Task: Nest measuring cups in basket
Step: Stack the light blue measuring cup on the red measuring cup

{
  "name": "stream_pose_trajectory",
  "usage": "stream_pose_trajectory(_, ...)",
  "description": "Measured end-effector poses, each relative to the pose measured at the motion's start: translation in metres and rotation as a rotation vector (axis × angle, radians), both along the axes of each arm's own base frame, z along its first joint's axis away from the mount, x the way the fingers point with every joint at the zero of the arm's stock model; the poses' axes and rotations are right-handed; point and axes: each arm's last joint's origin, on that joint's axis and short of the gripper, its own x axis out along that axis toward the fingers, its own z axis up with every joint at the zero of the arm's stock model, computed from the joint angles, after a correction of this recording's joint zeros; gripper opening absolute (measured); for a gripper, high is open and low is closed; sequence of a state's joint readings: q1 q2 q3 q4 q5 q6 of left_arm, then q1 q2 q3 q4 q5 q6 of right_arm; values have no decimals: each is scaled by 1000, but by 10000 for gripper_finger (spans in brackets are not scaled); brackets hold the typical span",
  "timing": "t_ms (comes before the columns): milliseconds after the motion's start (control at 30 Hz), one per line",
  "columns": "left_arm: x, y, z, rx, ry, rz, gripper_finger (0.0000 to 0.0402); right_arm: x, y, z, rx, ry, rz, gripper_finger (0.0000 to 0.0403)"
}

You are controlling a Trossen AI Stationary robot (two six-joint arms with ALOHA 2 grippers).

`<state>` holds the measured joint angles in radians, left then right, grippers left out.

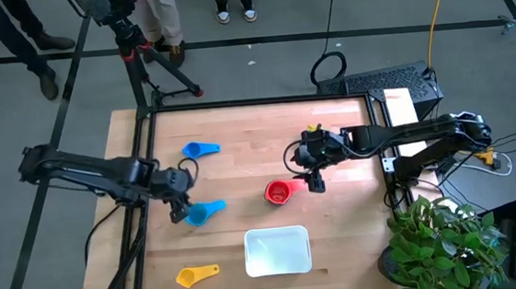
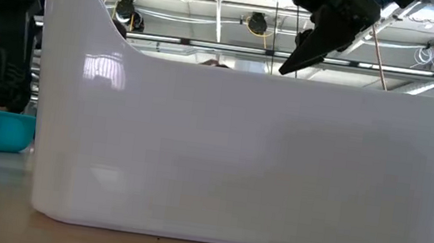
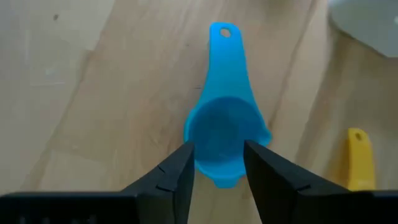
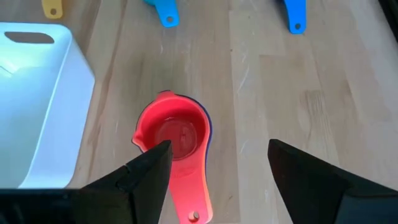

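Note:
A light blue measuring cup lies upright on the table, handle pointing away from my left gripper. That gripper is open, and its fingers point down toward the cup's bowl. A red cup sits nested in a dark blue one whose rim shows beside it. My right gripper hovers partly open above the red cup, well off the table. A second light blue cup and a yellow cup lie apart. The white basket stands near the near edge. My left gripper comes down from above toward the light blue cup's bowl, at the end away from the handle. I cannot tell whether the fingers touch its wall. The cup rests on the table.
The basket's wall fills the low view. Bare wood lies between the red cup and the basket. A tripod and people's legs stand beyond the far edge, and a plant is at the right near corner.

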<state>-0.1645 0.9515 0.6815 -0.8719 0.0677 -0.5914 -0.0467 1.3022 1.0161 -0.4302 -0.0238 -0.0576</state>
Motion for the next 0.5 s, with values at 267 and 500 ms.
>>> stream_pose_trajectory(267,14,-1,-24,60,148,47,202,0,0,0,-5,-1,5,256)
stream_pose_trajectory(500,19,-4,-43,21,254,29,233,0,0,0,-4,0,8,256)
